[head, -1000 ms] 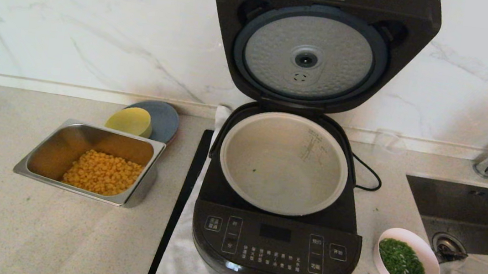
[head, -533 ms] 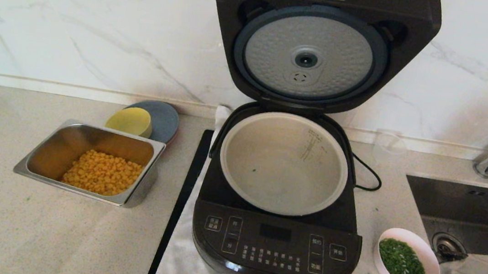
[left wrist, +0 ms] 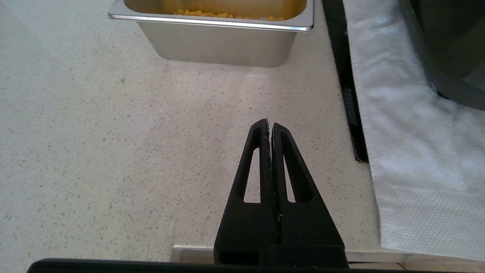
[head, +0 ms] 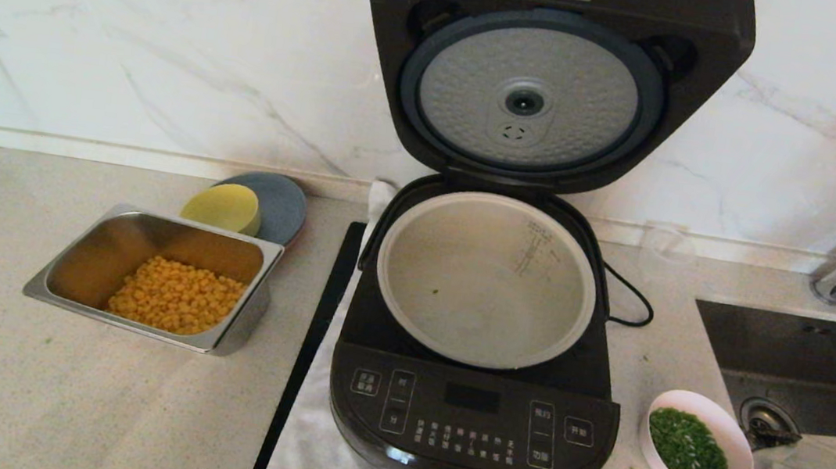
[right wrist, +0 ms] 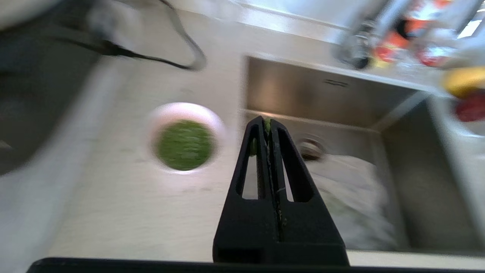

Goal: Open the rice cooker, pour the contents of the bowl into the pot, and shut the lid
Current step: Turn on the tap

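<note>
Already the large dark glossy rice cooker (head: 474, 398) stands with its big hinged lid (head: 554, 77) swung upright, the dimpled silver disc facing forward; the round light grey-beige metal pot (head: 486, 278) sits bare inside but for a green speck or two. Just beside the cooker's front right corner, on the speckled pale counter (head: 53, 397), rests the small round white bowl (head: 701, 444), filled with chopped green herbs (head: 686, 448); it looks light, hard and smooth, probably slippery and breakable, so the thin rim on the side away from the cooker seems the best hold; the loose bits should spill readily if tipped early.

Above the counter near the steel sink (right wrist: 333, 94) hangs the right gripper (right wrist: 267, 121), fingers pressed together on nothing, with green flecks stuck at the tips; the left gripper (left wrist: 269, 124), likewise closed and empty, sits over the counter near the rectangular steel tray of yellow corn kernels (left wrist: 223, 36).

Writing: "Midea" shows on the cooker's front lip; the panel carries white characters too small to read; a label atop the lid is illegible.
</note>
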Robot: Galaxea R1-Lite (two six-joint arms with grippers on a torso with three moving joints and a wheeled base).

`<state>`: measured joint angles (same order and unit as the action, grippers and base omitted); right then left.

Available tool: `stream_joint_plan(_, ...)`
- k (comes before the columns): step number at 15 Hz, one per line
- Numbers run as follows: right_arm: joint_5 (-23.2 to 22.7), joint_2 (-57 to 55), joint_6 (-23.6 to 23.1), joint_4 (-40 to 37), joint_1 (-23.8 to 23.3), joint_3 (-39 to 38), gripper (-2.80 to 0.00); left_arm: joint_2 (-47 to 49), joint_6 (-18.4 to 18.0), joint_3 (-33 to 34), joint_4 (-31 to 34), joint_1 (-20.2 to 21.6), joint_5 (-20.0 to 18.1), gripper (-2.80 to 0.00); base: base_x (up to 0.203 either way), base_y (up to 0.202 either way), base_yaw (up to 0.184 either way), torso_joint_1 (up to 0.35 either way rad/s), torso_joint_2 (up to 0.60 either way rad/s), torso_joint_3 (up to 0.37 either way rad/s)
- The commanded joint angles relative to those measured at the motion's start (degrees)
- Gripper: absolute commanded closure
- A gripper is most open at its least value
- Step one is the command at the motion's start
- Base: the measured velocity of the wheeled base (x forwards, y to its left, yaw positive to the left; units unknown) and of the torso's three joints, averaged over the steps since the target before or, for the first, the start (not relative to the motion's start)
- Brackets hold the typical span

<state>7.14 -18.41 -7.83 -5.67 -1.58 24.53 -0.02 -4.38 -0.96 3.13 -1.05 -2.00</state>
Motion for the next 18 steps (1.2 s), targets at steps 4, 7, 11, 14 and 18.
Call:
stream_joint_plan(4, 11.19, -31.21, -4.57, 13.15, -1.42, 5.11, 0.00, -0.06, -0.02, 0.00, 0.03, -0.01, -0.02, 0.00, 0.000, 0.000, 0.000, 0.000, 0.00, 0.000)
stream_joint_plan(7, 15.27, -47.24, -5.16, 20.01, -6.14, 10.93, 0.00, -0.06, -0.02, 0.00, 0.03, -0.01, -0.02, 0.00, 0.000, 0.000, 0.000, 0.000, 0.00, 0.000)
stream_joint_plan(11, 17.23, -63.98, -5.24, 31.01, -12.60, 18.33, 0.00, -0.06, -0.02, 0.00, 0.03, -0.01, -0.02, 0.00, 0.000, 0.000, 0.000, 0.000, 0.00, 0.000)
stream_joint_plan(14, 19.21, -74.92, -6.10, 43.10, -17.00, 21.13, 0.00, -0.06, -0.02, 0.00, 0.03, 0.08, -0.02, 0.00, 0.000, 0.000, 0.000, 0.000, 0.00, 0.000)
stream_joint_plan(18, 20.23, -85.29, -8.91, 57.46, -20.24, 23.29, 0.00, -0.06, -0.02, 0.00, 0.03, -0.01, -0.02, 0.00, 0.000, 0.000, 0.000, 0.000, 0.00, 0.000)
